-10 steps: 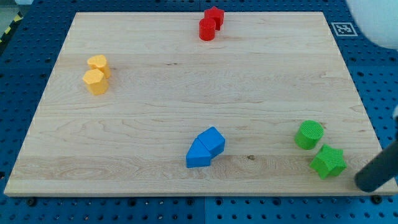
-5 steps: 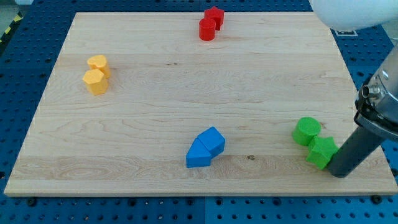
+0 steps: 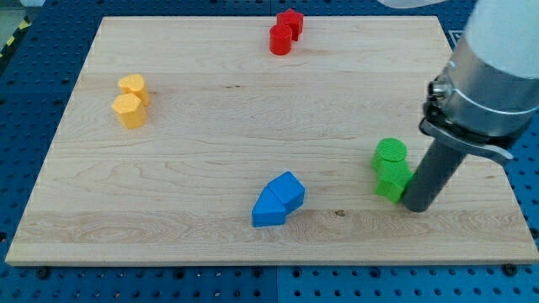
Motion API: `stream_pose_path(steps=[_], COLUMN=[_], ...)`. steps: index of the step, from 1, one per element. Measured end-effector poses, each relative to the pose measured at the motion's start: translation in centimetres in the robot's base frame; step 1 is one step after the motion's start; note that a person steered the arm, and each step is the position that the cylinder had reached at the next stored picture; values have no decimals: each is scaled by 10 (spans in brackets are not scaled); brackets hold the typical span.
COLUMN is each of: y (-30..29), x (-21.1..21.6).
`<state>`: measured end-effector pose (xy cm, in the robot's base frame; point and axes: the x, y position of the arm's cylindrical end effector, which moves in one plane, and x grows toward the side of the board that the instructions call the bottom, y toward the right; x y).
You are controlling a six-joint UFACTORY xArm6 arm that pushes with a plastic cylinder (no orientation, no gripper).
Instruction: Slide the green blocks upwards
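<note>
Two green blocks sit touching at the board's lower right: a green cylinder and, just below it, a green star-shaped block partly hidden by my rod. My tip rests on the board against the lower right side of the star-shaped block. The arm's grey body rises above it toward the view's top right.
A pair of blue blocks lies at bottom centre. Two yellow blocks sit at the left. Two red blocks sit at the top edge. The wooden board ends well to the right of my tip.
My tip has come in from the right edge and moved left and up, pushing the green star-shaped block against the green cylinder; both have slid left and a little upwards.
</note>
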<state>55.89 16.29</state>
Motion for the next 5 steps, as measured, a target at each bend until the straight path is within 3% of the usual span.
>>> stream_pose_path(steps=[5], y=[-24], x=[-86])
